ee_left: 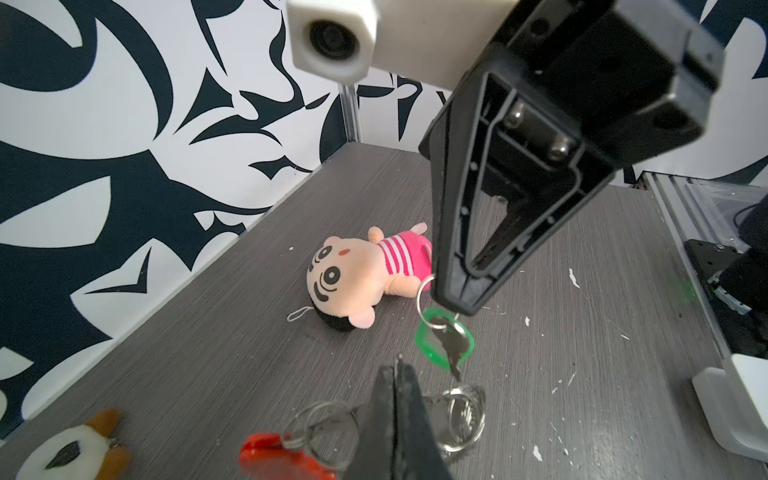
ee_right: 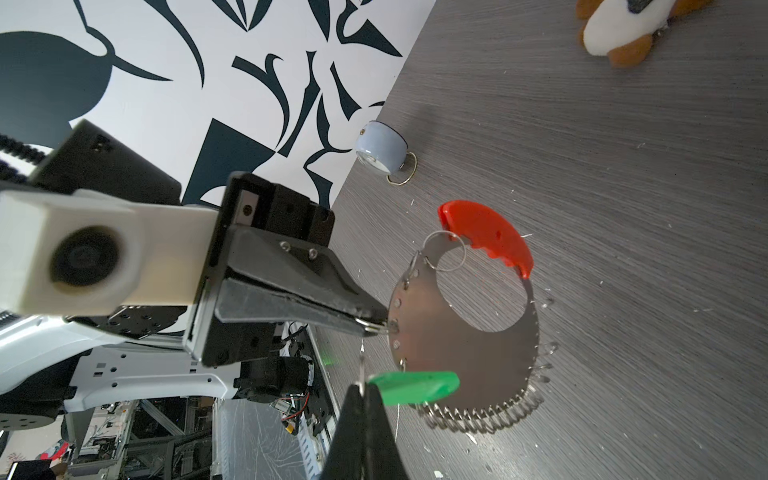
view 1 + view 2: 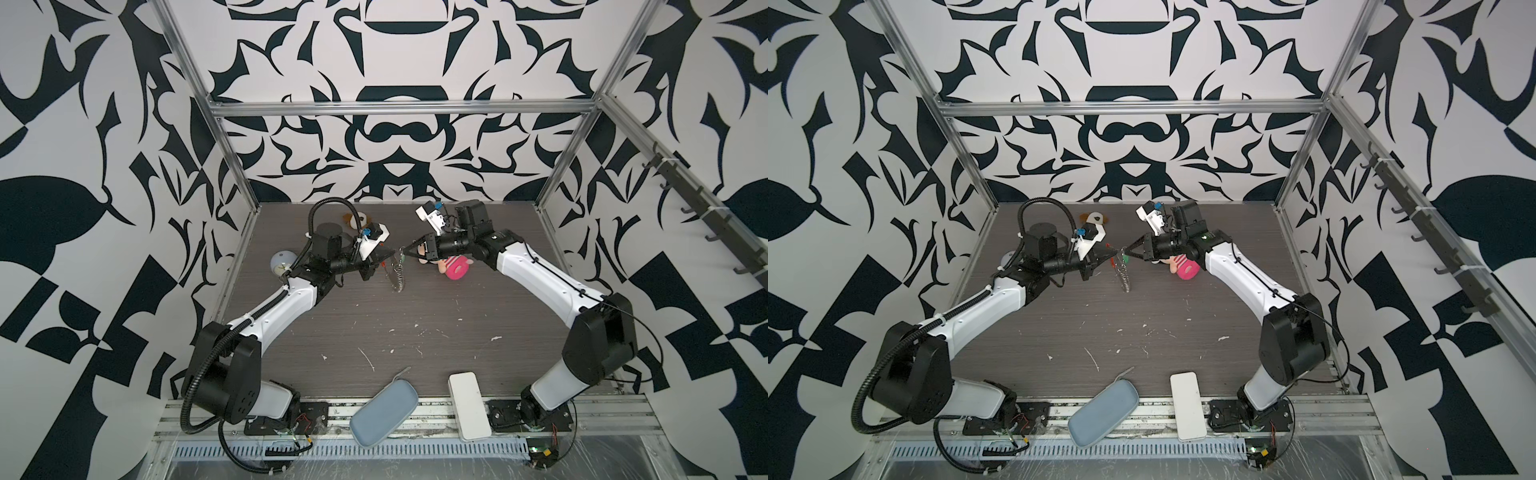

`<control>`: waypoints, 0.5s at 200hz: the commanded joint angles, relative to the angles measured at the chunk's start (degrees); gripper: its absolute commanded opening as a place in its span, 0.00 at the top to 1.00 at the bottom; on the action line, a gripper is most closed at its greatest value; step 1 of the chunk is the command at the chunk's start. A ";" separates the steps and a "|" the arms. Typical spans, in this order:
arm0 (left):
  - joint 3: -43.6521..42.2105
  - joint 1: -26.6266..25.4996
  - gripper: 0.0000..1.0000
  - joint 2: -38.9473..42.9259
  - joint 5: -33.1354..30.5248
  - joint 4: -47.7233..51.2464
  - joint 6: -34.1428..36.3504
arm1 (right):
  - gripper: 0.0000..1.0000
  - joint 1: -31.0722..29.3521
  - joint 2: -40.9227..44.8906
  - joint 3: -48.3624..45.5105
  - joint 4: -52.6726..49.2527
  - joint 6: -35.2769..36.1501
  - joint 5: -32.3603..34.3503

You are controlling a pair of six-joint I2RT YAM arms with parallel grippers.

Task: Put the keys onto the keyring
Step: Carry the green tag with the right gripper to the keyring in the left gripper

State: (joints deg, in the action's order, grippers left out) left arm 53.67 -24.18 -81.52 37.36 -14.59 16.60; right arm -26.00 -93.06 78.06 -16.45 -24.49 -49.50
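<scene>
Grey wood-grain tabletop (image 3: 415, 332), boxed in by black-and-white patterned walls, has both arms meeting above its far middle. The left tool (image 2: 380, 324) is clenched on a small silver ring at the rim of the keyring (image 2: 457, 349). The right tool (image 1: 457, 301) is clamped on the wire loop from which the green keys (image 1: 446, 340) dangle, just beside the keyring's edge. A pink-striped plush doll (image 1: 365, 274) lies beneath the right arm.

White arm shells (image 3: 286, 300), black joint housings (image 3: 232, 374), ribbed black cable conduit (image 3: 185, 399), white camera mounts (image 1: 332, 41)
</scene>
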 commanded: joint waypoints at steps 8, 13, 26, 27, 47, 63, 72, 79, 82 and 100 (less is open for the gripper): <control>2.60 -0.03 1.00 -0.14 1.91 -2.01 -0.61 | 1.00 -0.84 -0.10 3.34 0.80 0.02 -0.75; 2.81 -0.06 1.00 -0.21 2.00 -1.67 -0.52 | 1.00 -0.97 -0.22 3.59 0.88 0.01 -0.77; 3.04 -0.07 1.00 -0.22 2.31 -1.07 -0.43 | 1.00 -1.31 -0.40 3.93 1.56 -0.28 -0.75; 3.12 -0.07 1.00 -0.22 2.34 -1.11 -0.43 | 1.00 -1.32 -0.38 3.98 1.58 -0.33 -0.76; 3.02 -0.07 1.00 -0.17 2.54 -1.01 -0.43 | 1.00 -1.51 -0.44 4.12 2.59 -0.81 -0.73; 2.79 -0.07 1.00 -0.13 2.55 -1.07 -0.51 | 1.00 -1.53 -0.03 3.98 3.21 -1.18 -0.69; 2.74 -0.05 1.00 -0.20 2.42 -1.07 -0.52 | 1.00 -1.59 0.15 4.02 3.52 -1.47 -0.70; 2.60 -0.07 1.00 -0.22 2.49 -1.06 -0.52 | 1.00 -1.57 0.33 3.99 3.61 -1.46 -0.75; 2.54 -0.05 1.00 -0.21 2.53 -1.10 -0.52 | 1.00 -1.54 0.40 4.01 3.61 -1.45 -0.70; 2.55 -0.07 1.00 -0.15 2.63 -1.18 -0.83 | 1.00 -1.60 0.74 4.03 3.79 -1.62 -0.30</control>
State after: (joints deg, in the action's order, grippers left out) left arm 54.81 -24.18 -81.52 38.33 -14.63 16.29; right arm -27.27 -94.65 79.55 -15.51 -25.58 -49.47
